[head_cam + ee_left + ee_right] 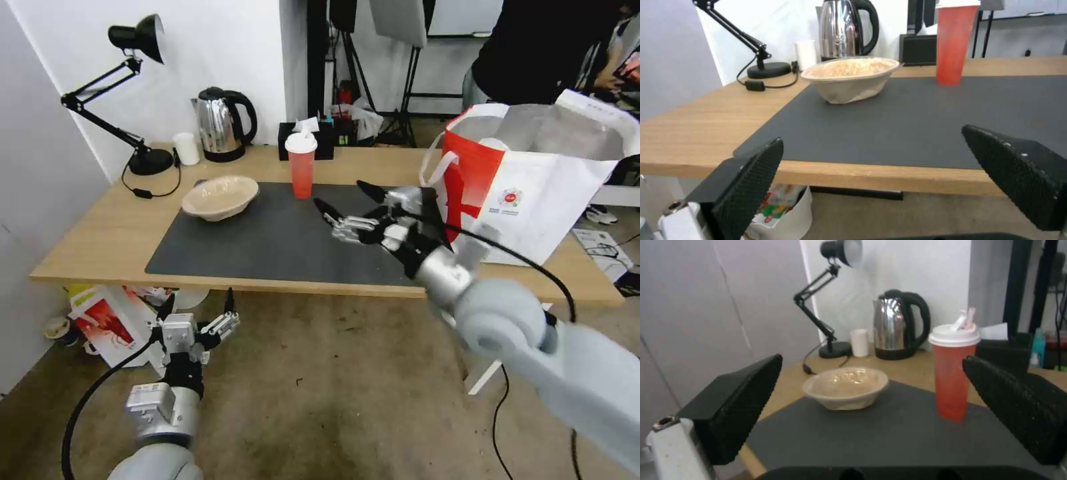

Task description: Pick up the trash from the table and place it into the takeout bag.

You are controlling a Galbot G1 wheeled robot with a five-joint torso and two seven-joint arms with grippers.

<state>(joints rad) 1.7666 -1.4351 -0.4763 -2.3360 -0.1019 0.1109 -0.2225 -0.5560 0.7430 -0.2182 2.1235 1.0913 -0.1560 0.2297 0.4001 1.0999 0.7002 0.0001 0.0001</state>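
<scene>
On the table (100, 240), a shallow beige pulp bowl (220, 197) sits at the dark mat's (267, 247) far left corner. A translucent red cup (301, 167) with a white lid stands upright at the mat's far edge. The takeout bag (527, 173) stands open at the table's right end, foil lining showing. My right gripper (339, 193) hovers open over the mat between cup and bag, pointing at the cup (953, 373) and bowl (845, 386). My left gripper (198, 300) is open below the table's front edge, facing the bowl (851, 78) and cup (953, 43).
A black desk lamp (133, 80), steel kettle (223, 123), small white cup (186, 148) and black tissue box (307, 140) line the back of the table. A white bag with red print (110, 320) lies on the floor under the left end. A person stands behind the takeout bag.
</scene>
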